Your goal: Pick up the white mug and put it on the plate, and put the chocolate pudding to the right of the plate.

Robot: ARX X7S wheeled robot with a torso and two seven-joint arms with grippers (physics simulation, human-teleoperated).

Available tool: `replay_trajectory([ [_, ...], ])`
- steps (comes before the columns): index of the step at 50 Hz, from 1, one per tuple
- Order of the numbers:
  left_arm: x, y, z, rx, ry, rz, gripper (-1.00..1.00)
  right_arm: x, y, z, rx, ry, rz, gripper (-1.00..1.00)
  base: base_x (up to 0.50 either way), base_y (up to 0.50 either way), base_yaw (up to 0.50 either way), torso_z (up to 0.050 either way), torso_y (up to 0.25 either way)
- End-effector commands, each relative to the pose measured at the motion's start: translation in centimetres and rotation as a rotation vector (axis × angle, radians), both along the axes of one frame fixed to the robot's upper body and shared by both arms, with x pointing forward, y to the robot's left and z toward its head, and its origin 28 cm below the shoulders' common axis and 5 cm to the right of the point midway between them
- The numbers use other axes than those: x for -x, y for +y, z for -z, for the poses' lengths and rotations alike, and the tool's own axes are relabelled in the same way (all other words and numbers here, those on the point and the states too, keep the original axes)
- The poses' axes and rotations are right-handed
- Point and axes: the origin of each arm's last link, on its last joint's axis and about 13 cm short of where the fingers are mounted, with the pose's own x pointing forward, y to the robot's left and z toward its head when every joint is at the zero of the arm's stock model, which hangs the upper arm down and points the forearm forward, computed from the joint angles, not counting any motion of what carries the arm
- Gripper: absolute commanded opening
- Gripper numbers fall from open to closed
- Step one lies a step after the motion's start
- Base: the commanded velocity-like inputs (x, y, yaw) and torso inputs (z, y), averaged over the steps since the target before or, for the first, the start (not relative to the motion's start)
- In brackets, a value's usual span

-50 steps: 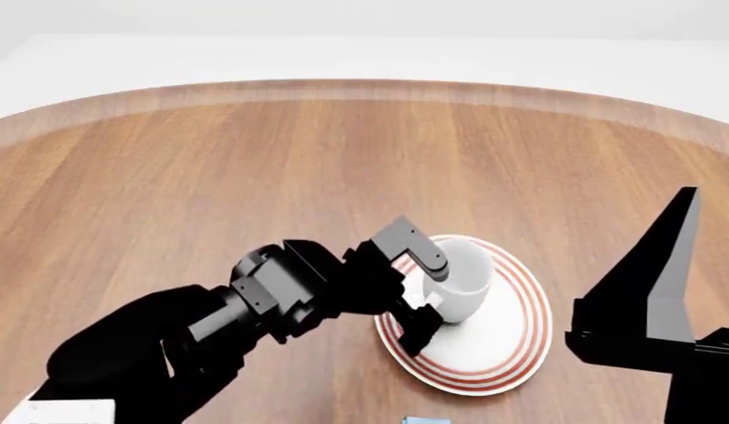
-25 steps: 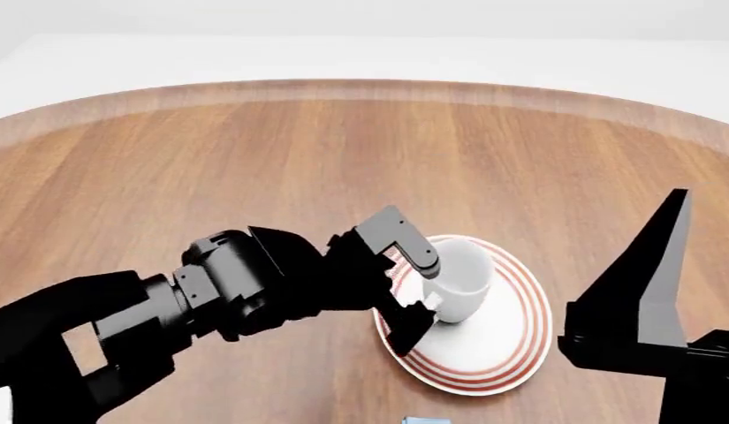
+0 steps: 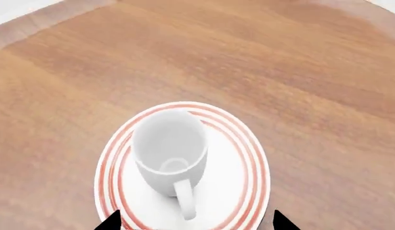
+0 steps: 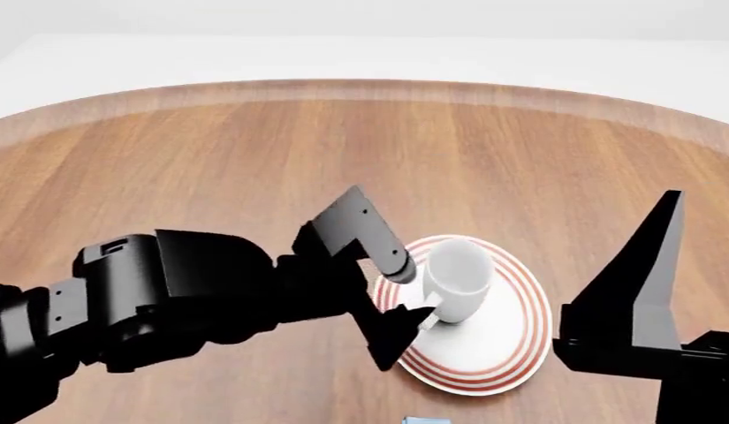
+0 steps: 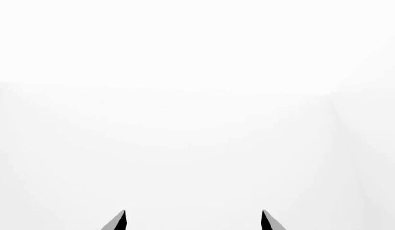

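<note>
The white mug [image 4: 458, 283] stands upright on the ringed plate [image 4: 518, 344], with its handle toward my left gripper [image 4: 412, 291]. That gripper is open just left of the mug, its fingers apart from it and holding nothing. In the left wrist view the mug [image 3: 169, 149] sits on the plate [image 3: 245, 177], and the two dark tips of my left gripper [image 3: 194, 223] straddle the plate's near rim. A thin blue sliver of the chocolate pudding [image 4: 423, 420] shows at the bottom edge. My right gripper [image 4: 668, 212] points upward to the right of the plate; it [image 5: 192, 221] is open and empty.
The round wooden table [image 4: 223, 159] stretches far behind and to the left of the plate, with its curved edge at the back. My left arm [image 4: 163, 300] crosses the near left part of the view. The right wrist view shows only white background.
My left gripper has let go of the mug and drawn back to the left, its fingers now apart from it. The mug stays on the plate. The right arm has barely shifted.
</note>
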Motion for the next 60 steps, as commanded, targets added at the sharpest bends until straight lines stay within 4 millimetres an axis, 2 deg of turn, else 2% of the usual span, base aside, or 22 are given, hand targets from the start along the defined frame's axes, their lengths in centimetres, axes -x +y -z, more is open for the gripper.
replay_trajectory([
  [1, 3.3, 1.1, -2.5, 0.153, -0.095, 0.061, 1.0, 0.1, -0.1, -0.2, 0.016, -0.013, 0.007, 1.0, 0.0, 0.0, 0.0, 0.0, 0.0],
  [9, 4.4, 2.5, -3.1, 0.215, -0.145, 0.039, 1.0, 0.1, 0.0, -0.1, 0.02, -0.009, 0.005, 1.0, 0.0, 0.0, 0.0, 0.0, 0.0],
  [30, 5.4, 5.8, -5.0, 0.346, -0.269, -0.076, 1.0, 0.3, 0.8, 0.3, 0.057, 0.026, -0.026, 1.0, 0.0, 0.0, 0.0, 0.0, 0.0],
  [43, 7.2, 7.0, -5.6, 0.411, -0.501, -0.249, 1.0, 0.6, 1.6, 0.8, 0.071, 0.074, -0.074, 1.0, 0.0, 0.0, 0.0, 0.0, 0.0],
  [46, 6.9, 7.2, -5.4, 0.423, -0.509, -0.302, 1.0, 0.7, 1.6, 0.8, 0.059, 0.097, -0.085, 1.0, 0.0, 0.0, 0.0, 0.0, 0.0],
  [51, 6.8, 7.3, -5.4, 0.379, -0.629, -0.376, 1.0, 1.0, 1.7, 0.4, 0.065, 0.094, -0.091, 1.0, 0.0, 0.0, 0.0, 0.0, 0.0],
  [60, 6.2, 7.7, -5.4, 0.381, -0.651, -0.467, 1.0, 1.8, 2.4, 0.1, 0.069, 0.146, -0.13, 1.0, 0.0, 0.0, 0.0, 0.0, 0.0],
])
